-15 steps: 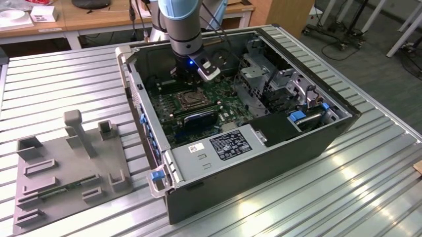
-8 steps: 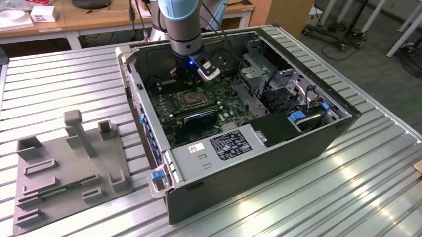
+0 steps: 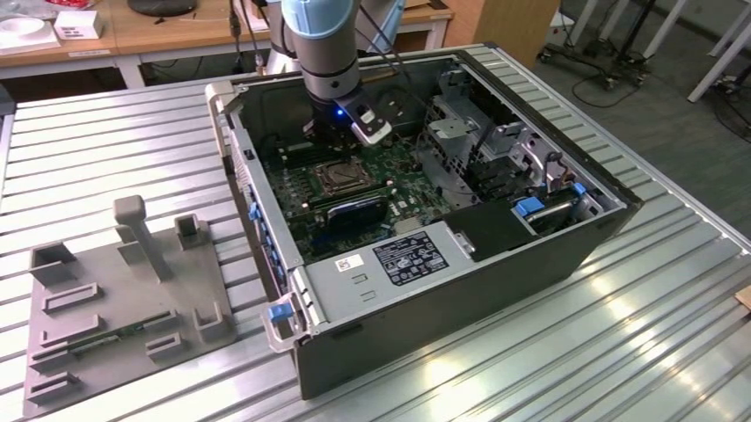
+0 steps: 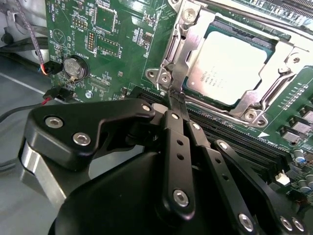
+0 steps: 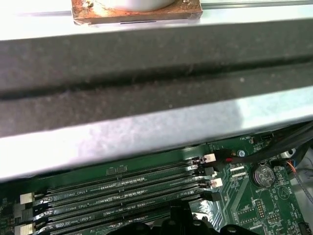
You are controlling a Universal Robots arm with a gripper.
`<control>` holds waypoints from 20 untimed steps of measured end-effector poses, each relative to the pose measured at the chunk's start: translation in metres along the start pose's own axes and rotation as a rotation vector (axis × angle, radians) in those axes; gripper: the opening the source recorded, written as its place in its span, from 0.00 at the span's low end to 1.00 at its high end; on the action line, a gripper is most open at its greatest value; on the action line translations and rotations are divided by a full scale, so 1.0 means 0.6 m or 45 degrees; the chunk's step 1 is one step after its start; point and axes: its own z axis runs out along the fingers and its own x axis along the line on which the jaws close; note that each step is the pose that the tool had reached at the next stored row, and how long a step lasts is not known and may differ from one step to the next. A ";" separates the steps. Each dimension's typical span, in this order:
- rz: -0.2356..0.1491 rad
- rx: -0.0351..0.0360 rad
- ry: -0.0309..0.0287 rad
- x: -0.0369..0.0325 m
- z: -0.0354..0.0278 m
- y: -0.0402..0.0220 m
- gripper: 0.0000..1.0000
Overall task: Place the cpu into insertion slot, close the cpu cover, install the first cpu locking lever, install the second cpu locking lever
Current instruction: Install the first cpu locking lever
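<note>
The cpu (image 4: 230,66) lies flat in its socket, pale silver face up. The silvery cpu cover (image 4: 286,51) is down around it, framing the chip. One flat metal cpu locking lever (image 4: 180,54) runs along the socket's edge, and its free end sits right next to my black fingertips. In the second wrist view my gripper (image 4: 176,99) is shut next to that lever end. A second lever strip (image 4: 274,93) lies along the opposite side of the socket. In the exterior view the gripper (image 3: 333,141) hangs inside the open computer case, just above the socket (image 3: 336,177).
Memory slots (image 5: 122,188) run beside the socket, close under the fingers. A coin battery (image 4: 75,67) and red-black wires lie on the board nearby. The case wall (image 3: 246,176), drive cages (image 3: 493,149) and a white-labelled grey box (image 3: 405,255) hem the socket in. A grey fixture plate (image 3: 118,299) lies on the table.
</note>
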 end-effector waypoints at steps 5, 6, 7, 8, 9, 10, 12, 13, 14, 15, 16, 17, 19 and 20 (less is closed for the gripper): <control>0.001 -0.0064 -0.0012 0.001 0.000 -0.001 0.11; 0.001 -0.0069 -0.0013 0.001 0.000 -0.001 0.11; 0.001 -0.0075 -0.0017 0.001 0.000 -0.002 0.11; 0.001 -0.0083 -0.0018 0.001 0.000 -0.002 0.11; 0.001 -0.0083 -0.0018 0.001 0.000 -0.002 0.11; 0.001 -0.0085 -0.0019 0.001 0.000 -0.002 0.11; 0.002 -0.0091 -0.0018 0.001 0.000 -0.003 0.11; 0.002 -0.0095 -0.0019 0.001 0.000 -0.003 0.11; 0.002 -0.0102 -0.0019 0.001 0.000 -0.003 0.11; 0.002 -0.0110 -0.0019 0.001 0.000 -0.003 0.11; 0.002 -0.0118 -0.0021 0.002 0.000 -0.004 0.11; 0.002 -0.0128 -0.0023 0.002 0.000 -0.004 0.11; 0.003 -0.0159 -0.0023 0.002 0.000 -0.004 0.11; 0.004 -0.0195 -0.0027 0.002 0.000 -0.004 0.11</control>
